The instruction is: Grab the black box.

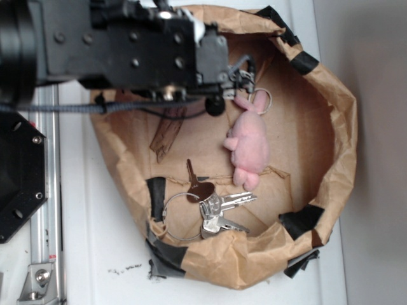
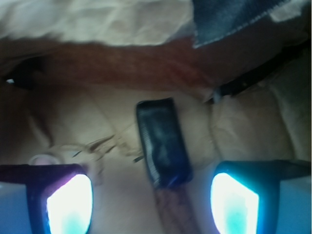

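Note:
In the wrist view the black box (image 2: 163, 144) lies on the brown paper floor, a glossy oblong block pointing away from me and slightly tilted. Its near end sits just ahead of my gripper (image 2: 153, 204), between the two glowing fingertips (image 2: 70, 204) and nearer the right one. The jaws stand wide apart and hold nothing. In the exterior view the gripper (image 1: 241, 73) hangs over the back of the paper nest (image 1: 331, 127), and the arm hides the black box there.
A pink plush bunny (image 1: 249, 146) lies in the middle of the nest, with a bunch of keys on a ring (image 1: 216, 206) in front of it. Black tape patches (image 1: 299, 222) mark the paper rim. A black hexagonal plate (image 1: 19, 178) sits at the left.

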{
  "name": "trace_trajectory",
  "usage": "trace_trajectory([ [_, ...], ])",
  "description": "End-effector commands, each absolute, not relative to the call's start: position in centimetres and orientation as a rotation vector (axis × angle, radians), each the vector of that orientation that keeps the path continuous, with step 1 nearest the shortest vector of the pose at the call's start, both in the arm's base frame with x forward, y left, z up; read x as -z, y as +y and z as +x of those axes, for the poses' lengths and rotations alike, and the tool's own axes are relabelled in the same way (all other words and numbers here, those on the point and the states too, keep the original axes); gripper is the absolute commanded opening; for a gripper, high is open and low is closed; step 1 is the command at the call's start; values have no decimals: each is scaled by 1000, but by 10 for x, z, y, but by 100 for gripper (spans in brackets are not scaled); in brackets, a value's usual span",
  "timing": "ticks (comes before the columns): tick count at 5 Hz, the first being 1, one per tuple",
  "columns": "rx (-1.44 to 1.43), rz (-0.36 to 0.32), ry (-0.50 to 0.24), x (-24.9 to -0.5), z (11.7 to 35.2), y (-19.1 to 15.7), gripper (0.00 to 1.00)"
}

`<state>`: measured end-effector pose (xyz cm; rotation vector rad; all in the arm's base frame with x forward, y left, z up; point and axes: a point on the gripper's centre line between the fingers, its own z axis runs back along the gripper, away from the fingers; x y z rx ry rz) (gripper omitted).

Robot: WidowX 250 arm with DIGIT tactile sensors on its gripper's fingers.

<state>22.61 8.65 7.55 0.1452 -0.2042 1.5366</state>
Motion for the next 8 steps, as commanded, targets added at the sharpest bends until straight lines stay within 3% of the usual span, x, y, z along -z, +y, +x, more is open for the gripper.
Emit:
trace_trajectory([
  [1, -1537, 135, -253, -89, 206, 102, 100],
  [2, -1394, -8, -249, -72, 219, 112, 100],
  [3, -1357, 75, -322, -78, 218, 106, 100],
  [8, -1357, 75, -322, -78, 218, 106, 100],
])
